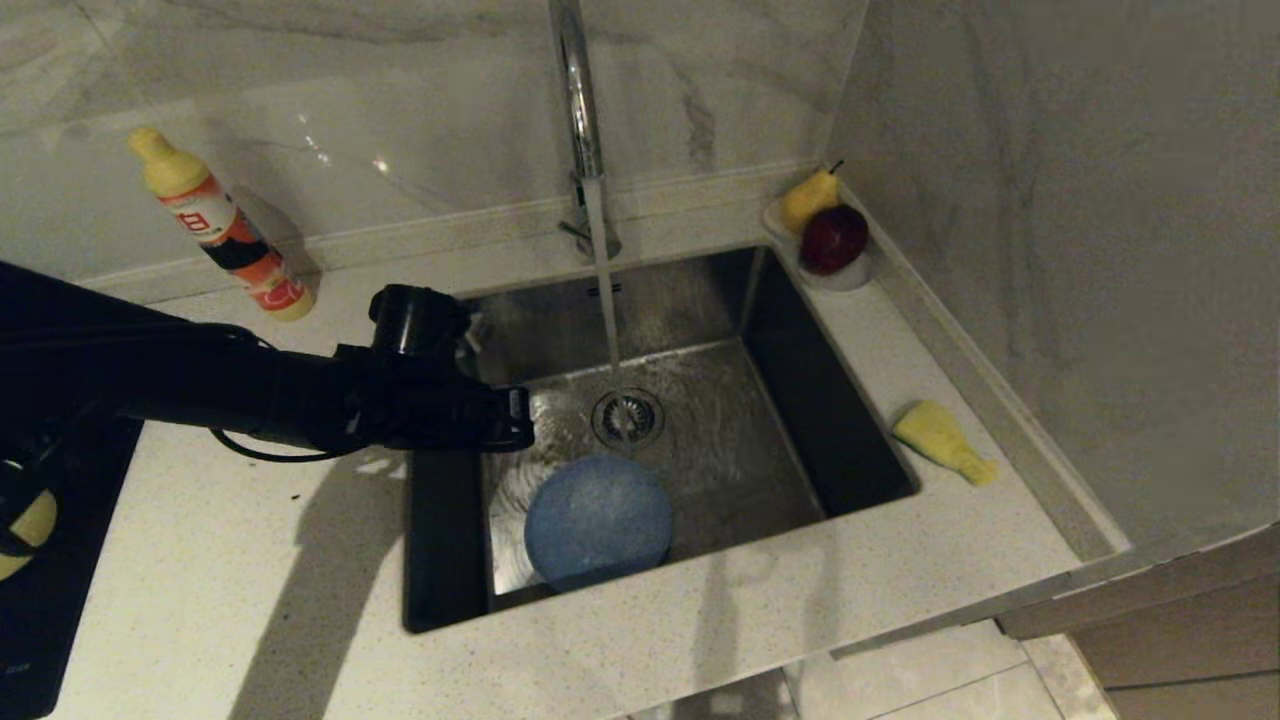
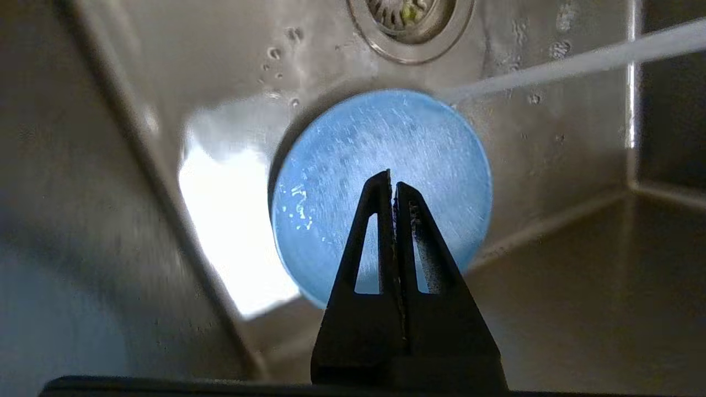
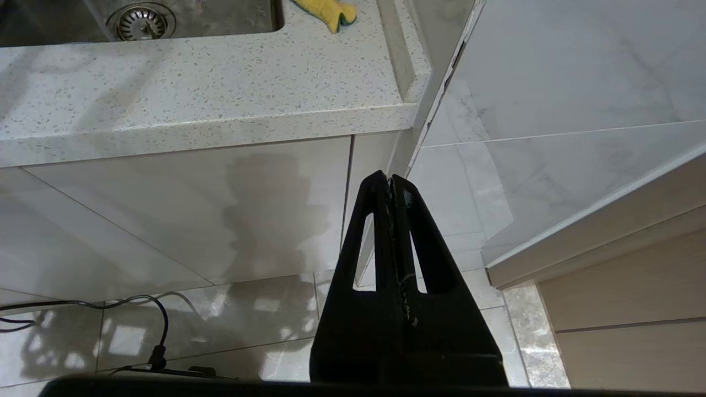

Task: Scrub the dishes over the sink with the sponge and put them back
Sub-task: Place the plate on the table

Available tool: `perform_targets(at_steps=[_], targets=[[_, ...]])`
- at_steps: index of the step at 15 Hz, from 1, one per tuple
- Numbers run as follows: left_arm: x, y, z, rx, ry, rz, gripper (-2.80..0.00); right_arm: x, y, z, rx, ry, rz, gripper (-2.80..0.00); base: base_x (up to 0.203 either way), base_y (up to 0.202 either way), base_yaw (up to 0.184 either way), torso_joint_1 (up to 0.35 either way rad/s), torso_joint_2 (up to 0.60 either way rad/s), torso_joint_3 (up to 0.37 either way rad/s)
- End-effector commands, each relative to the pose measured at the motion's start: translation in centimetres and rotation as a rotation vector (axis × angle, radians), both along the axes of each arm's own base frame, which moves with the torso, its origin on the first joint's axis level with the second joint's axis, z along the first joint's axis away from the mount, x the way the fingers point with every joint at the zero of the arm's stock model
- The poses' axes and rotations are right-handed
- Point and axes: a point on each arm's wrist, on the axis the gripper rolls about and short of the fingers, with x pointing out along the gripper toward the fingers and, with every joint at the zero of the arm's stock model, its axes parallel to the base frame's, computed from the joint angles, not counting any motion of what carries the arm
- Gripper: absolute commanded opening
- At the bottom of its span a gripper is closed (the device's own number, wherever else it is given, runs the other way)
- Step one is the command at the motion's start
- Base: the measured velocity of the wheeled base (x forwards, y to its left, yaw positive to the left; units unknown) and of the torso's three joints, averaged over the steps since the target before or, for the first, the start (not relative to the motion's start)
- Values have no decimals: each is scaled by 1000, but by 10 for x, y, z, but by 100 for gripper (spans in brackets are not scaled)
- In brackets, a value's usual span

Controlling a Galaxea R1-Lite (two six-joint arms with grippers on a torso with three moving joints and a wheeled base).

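A round blue dish (image 1: 597, 520) lies upside down in the front part of the steel sink (image 1: 770, 400); it also shows in the middle of the left wrist view (image 2: 342, 165). Water runs from the tap (image 1: 580, 120) onto the basin beside the drain (image 1: 627, 417). My left gripper (image 1: 515, 425) hangs over the sink's left side, above the dish and apart from it, shut and empty (image 2: 392, 179). The yellow sponge (image 1: 943, 440) lies on the counter right of the sink. My right gripper (image 3: 389, 176) is parked below the counter's edge, shut and empty.
A detergent bottle (image 1: 225, 230) lies on the counter at the back left. A small dish with a pear and a red apple (image 1: 830, 240) sits in the back right corner. A pale yellow round piece (image 1: 30, 520) shows partly on the black hob at far left.
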Motion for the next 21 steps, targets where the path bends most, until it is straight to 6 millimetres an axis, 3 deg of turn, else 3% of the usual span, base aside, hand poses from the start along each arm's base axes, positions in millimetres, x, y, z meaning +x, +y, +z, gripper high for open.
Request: perform_targets(at_steps=[1,5,8,9,21], targets=[[15,7,-27,20,18,-15,-280,0,0,0,0,2,0,-280,0,0,0,0,0,0],[28,18,-52,72,26,-38,-280,0,0,0,0,2,1,-280,0,0,0,0,0,0],[30,23,-53,47,20,-59,-280,0,0,0,0,2,1,-280,0,0,0,0,0,0],[30,22,-53,47,21,-61,0,0,0,0,0,2,1,-280,0,0,0,0,0,0],[28,27,-62,44,53,-59,0,0,0,0,0,2,1,-280,0,0,0,0,0,0]])
